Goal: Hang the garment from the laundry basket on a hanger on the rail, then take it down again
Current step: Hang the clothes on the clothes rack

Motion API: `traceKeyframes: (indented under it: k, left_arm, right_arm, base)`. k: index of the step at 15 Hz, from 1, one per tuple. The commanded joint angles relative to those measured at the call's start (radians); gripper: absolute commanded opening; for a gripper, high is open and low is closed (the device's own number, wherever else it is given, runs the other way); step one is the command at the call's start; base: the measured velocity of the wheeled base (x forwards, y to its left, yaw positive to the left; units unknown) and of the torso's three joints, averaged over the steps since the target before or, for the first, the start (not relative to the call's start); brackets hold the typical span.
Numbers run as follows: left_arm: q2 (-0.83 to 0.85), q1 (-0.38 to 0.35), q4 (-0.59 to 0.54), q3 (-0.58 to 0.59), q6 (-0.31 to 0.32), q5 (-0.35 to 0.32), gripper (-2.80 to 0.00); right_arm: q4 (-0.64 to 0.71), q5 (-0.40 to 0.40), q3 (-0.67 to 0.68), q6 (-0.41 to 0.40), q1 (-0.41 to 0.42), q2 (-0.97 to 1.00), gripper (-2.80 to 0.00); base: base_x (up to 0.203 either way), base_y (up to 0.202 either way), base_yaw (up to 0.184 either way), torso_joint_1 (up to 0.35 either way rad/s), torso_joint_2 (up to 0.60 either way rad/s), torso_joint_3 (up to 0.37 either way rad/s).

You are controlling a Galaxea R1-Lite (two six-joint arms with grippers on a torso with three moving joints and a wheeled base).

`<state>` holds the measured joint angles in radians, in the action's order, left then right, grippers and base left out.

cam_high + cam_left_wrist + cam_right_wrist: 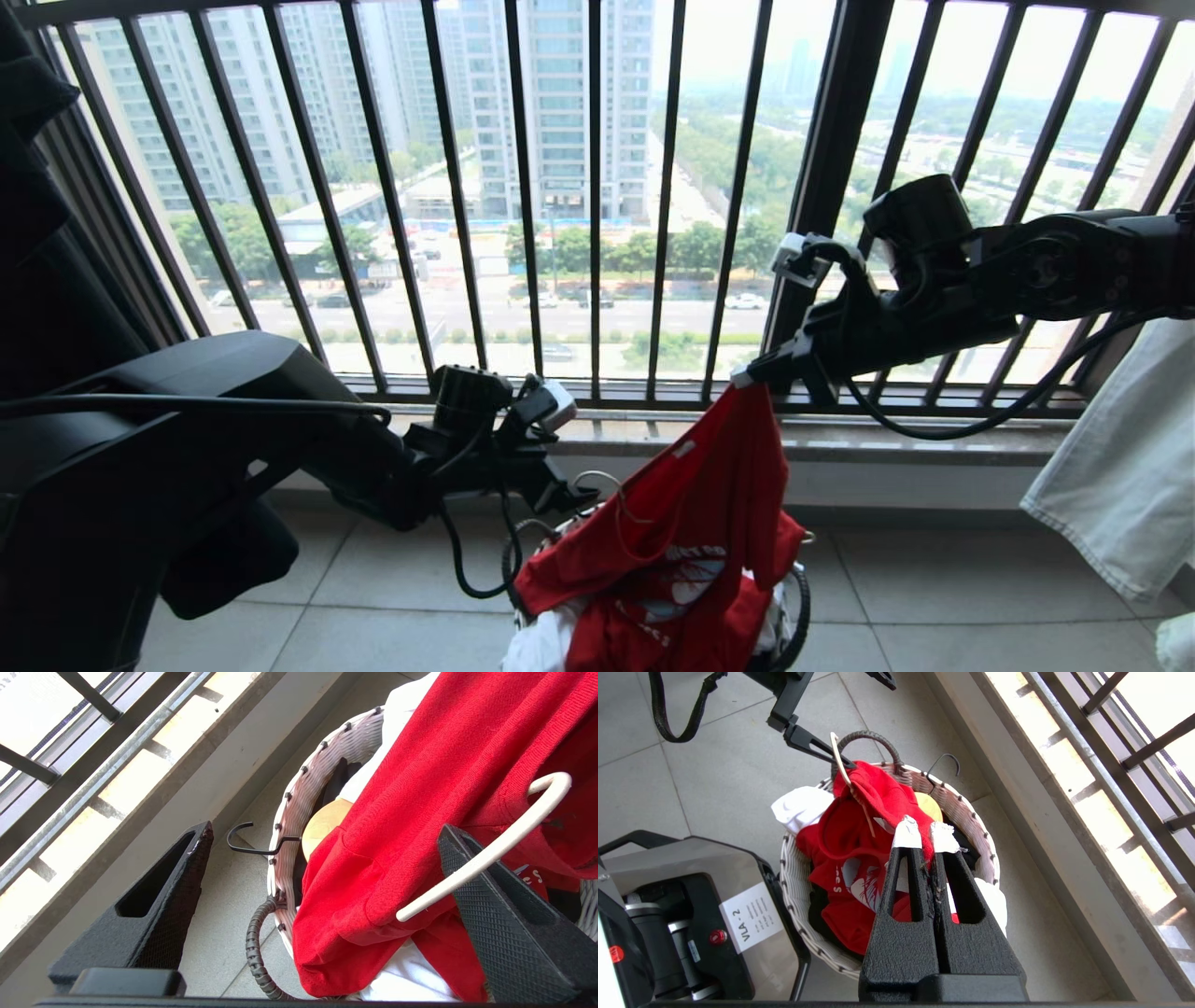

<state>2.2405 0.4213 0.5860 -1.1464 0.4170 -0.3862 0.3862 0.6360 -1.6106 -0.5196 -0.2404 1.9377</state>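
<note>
The red garment [709, 523] is drawn up out of the laundry basket [795, 607], its lower part still lying inside. My right gripper [758, 375] is shut on the garment's top edge, taped fingertips [906, 833] pinching the red cloth [859, 858] above the woven basket [794, 872]. The cream-white hanger [490, 851] sits inside the garment, its hook [590, 478] sticking out. My left gripper [327, 830] is open beside the basket, the hook passing close along one finger [504, 933] without being clamped. The rail is out of view.
The black window railing [597, 187] and stone ledge [887, 441] stand just behind the basket. A pale garment [1120, 485] hangs at the right, dark cloth [37, 187] at the left. White cloth [803, 805] and a wooden hanger's black hook [945, 758] are in the basket. My base [714, 896] is alongside.
</note>
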Motion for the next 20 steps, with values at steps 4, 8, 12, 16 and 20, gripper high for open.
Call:
traceKeyframes:
  k: [4,8,12,16,20]
  left_arm:
    - [0.021,0.002,0.005,-0.027,0.011,-0.002,-2.8]
    - [0.025,0.004,0.005,-0.029,0.011,-0.003,-2.8]
    - [0.026,0.017,0.005,-0.029,0.004,-0.011,-2.8]
    - [0.039,0.024,0.086,-0.021,-0.009,-0.011,-2.8]
    - [0.009,0.031,0.16,-0.004,-0.113,-0.01,-2.8]
  right_arm:
    - [0.002,0.007,0.001,-0.003,0.0,0.0,-2.8]
    - [0.002,0.007,0.003,-0.003,0.0,0.0,-2.8]
    - [0.002,0.007,0.003,-0.003,0.0,0.0,-2.8]
    - [0.002,0.007,0.001,-0.003,0.0,0.001,-2.8]
    - [0.001,0.008,0.001,-0.003,0.0,0.001,-2.8]
  base:
    - [0.0,0.0,0.0,0.0,0.0,0.0]
    - [0.0,0.0,0.0,0.0,0.0,0.0]
    - [0.0,0.0,0.0,0.0,0.0,0.0]
    - [0.0,0.0,0.0,0.0,0.0,0.0]
    - [0.0,0.0,0.0,0.0,0.0,0.0]
